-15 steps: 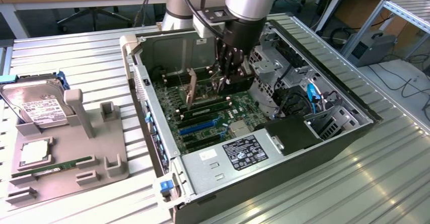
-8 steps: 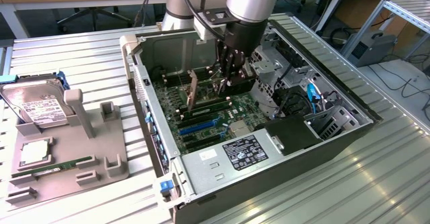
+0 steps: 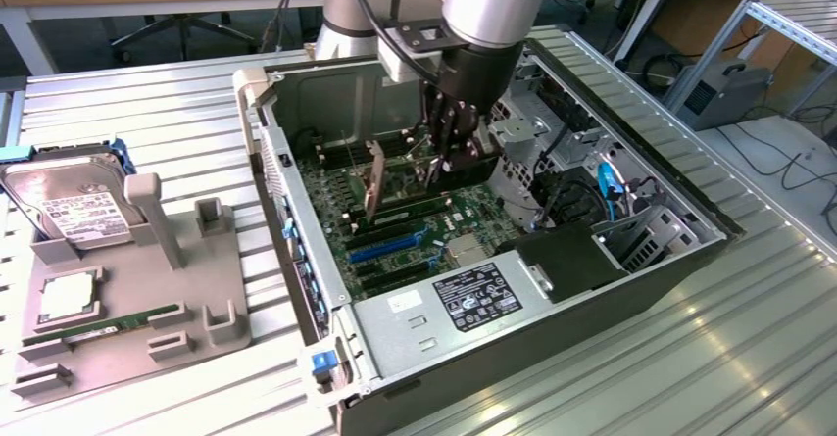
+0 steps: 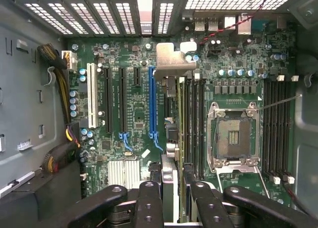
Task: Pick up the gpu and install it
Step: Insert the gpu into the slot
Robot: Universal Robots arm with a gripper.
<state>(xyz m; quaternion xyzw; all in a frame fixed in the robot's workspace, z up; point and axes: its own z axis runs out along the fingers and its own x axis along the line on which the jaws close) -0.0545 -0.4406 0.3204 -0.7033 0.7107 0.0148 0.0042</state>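
Now the tool (image 3: 452, 157) is clenched on the one gpu (image 3: 375, 186), holding it on edge inside the open case (image 3: 654, 260), over the motherboard (image 4: 124, 138) near the blue slot (image 4: 152, 106). Its silvery bracket (image 4: 171, 61) points toward the rear vents. The card looks light, stiff and fragile, best gripped by its top edge, clear of the contacts. On the counter (image 3: 157, 113), left of the case, one hard drive (image 3: 73, 206) rests in one grey holder (image 3: 118, 328).
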